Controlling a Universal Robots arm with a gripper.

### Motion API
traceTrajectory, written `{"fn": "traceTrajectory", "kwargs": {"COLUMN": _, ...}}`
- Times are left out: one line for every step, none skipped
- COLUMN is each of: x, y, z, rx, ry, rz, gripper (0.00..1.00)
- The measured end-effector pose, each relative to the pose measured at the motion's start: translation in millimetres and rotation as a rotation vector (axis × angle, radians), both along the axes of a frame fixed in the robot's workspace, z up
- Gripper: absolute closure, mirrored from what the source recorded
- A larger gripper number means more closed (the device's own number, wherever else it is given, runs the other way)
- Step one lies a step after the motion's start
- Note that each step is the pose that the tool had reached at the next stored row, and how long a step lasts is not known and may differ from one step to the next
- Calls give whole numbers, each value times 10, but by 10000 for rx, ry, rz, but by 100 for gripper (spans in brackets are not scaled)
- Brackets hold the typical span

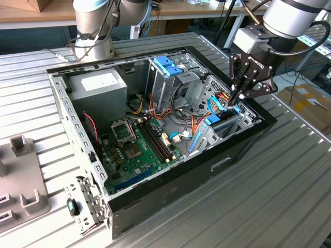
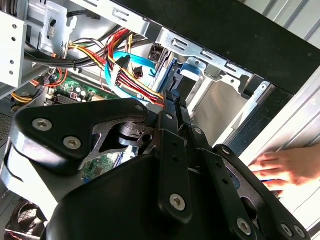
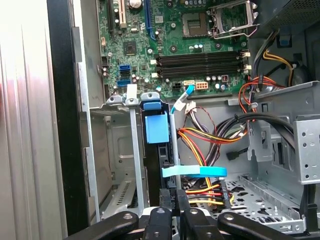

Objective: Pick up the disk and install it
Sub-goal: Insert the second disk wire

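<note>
A: What is the biggest thing?
B: The open computer case [image 1: 155, 129] on the tabletop [image 1: 289, 175].
A: And the gripper [image 1: 242, 94]?
B: It hangs over the drive bay [image 3: 125, 150]. Its jaws are pressed together on the disk [image 3: 161, 150], standing on edge in the bay.

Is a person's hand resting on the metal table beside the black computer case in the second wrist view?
Yes, a person's hand lies on the ribbed metal table just outside the black computer case.
</note>
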State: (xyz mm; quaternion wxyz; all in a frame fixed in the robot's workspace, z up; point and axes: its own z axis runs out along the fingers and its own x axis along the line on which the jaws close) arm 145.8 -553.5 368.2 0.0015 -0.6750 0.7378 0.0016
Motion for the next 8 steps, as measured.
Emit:
{"fn": "traceTrajectory", "kwargs": {"x": -2, "y": 0, "z": 0, "rx": -1, "ry": 0, "rz": 0, "gripper": 84}}
{"fn": "traceTrajectory", "kwargs": {"x": -12, "y": 0, "z": 0, "rx": -1, "ry": 0, "rz": 0, "gripper": 84}}
{"fn": "traceTrajectory", "kwargs": {"x": -21, "y": 0, "z": 0, "rx": 0, "ry": 0, "rz": 0, "gripper": 84}}
{"fn": "traceTrajectory", "kwargs": {"x": -23, "y": 0, "z": 0, "rx": -1, "ry": 0, "rz": 0, "gripper": 84}}
{"fn": "traceTrajectory", "kwargs": {"x": -24, "y": 0, "z": 0, "rx": -1, "ry": 0, "rz": 0, "gripper": 84}}
{"fn": "traceTrajectory", "kwargs": {"x": -25, "y": 0, "z": 0, "rx": -1, "ry": 0, "rz": 0, "gripper": 84}}
{"fn": "traceTrajectory", "kwargs": {"x": -26, "y": 0, "z": 0, "rx": -1, "ry": 0, "rz": 0, "gripper": 84}}
{"fn": "traceTrajectory", "kwargs": {"x": -27, "y": 0, "z": -1, "rx": 0, "ry": 0, "rz": 0, "gripper": 84}}
